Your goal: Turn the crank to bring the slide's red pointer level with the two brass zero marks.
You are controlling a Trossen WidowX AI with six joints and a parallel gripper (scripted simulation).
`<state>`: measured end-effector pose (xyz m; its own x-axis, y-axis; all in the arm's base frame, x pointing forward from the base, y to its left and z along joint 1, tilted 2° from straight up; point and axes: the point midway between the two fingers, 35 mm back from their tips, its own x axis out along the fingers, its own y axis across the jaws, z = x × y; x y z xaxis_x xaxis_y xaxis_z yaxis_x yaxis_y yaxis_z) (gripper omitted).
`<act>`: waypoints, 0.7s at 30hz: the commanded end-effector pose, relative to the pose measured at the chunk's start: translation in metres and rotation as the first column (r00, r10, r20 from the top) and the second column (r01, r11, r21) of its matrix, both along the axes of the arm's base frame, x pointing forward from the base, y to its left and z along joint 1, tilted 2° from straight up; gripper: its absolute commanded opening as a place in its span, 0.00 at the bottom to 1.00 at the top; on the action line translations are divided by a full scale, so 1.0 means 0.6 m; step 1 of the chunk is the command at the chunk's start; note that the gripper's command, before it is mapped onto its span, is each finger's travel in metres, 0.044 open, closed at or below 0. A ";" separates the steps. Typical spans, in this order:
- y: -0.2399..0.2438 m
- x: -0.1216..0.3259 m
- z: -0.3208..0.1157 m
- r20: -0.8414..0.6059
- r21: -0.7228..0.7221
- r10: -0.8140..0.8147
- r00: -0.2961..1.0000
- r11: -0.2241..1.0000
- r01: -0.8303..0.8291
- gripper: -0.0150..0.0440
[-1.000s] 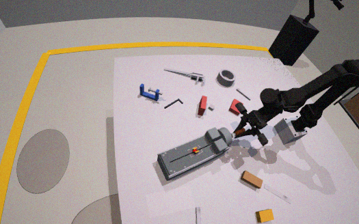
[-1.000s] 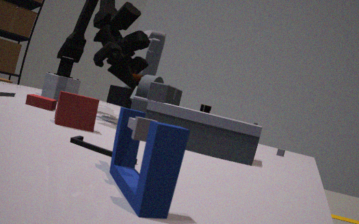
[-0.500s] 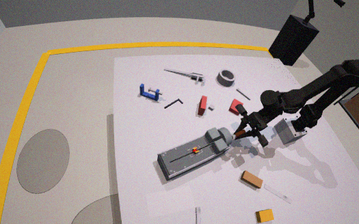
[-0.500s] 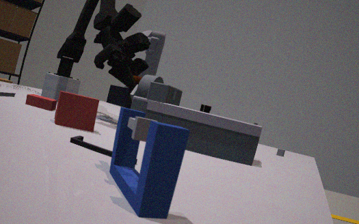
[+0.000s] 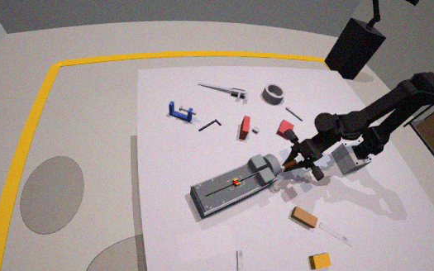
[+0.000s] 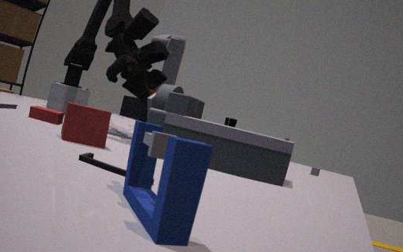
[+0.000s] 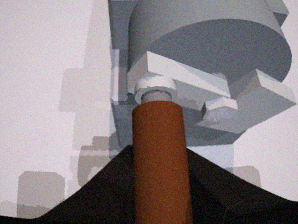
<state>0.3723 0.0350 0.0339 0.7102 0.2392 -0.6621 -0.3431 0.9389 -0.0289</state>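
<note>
The grey machine (image 5: 217, 202) (image 6: 246, 154) lies on the table, with a round hub (image 5: 272, 161) (image 7: 215, 45) at its crank end. The crank's orange-brown handle (image 5: 291, 164) (image 6: 153, 91) (image 7: 160, 190) sticks out from a pale crank arm (image 7: 185, 82). My gripper (image 5: 286, 166) (image 6: 146, 98) (image 7: 153, 154) is shut on the handle, one black finger on each side. The small red pointer (image 5: 235, 182) is on the slotted top, close to the yellowish brass marks (image 5: 237, 179); whether it is exactly level is too small to tell. The wrist view does not show the pointer.
Red blocks (image 5: 245, 127) (image 6: 86, 124), a blue clamp (image 5: 181, 115) (image 6: 183, 192), a black hex key (image 5: 210, 125) (image 6: 104, 165), a caliper (image 5: 224, 89) and a grey ring (image 5: 273, 94) lie beyond the machine. A wooden-coloured block (image 5: 304, 217) and a yellow block (image 5: 321, 261) lie on the opposite side.
</note>
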 end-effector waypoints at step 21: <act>-0.004 0.005 -0.057 -0.013 0.000 0.003 1.000 1.000 -0.003 0.25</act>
<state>0.3740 0.0351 0.0066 0.7036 0.2411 -0.6685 -0.3427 0.9392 -0.0220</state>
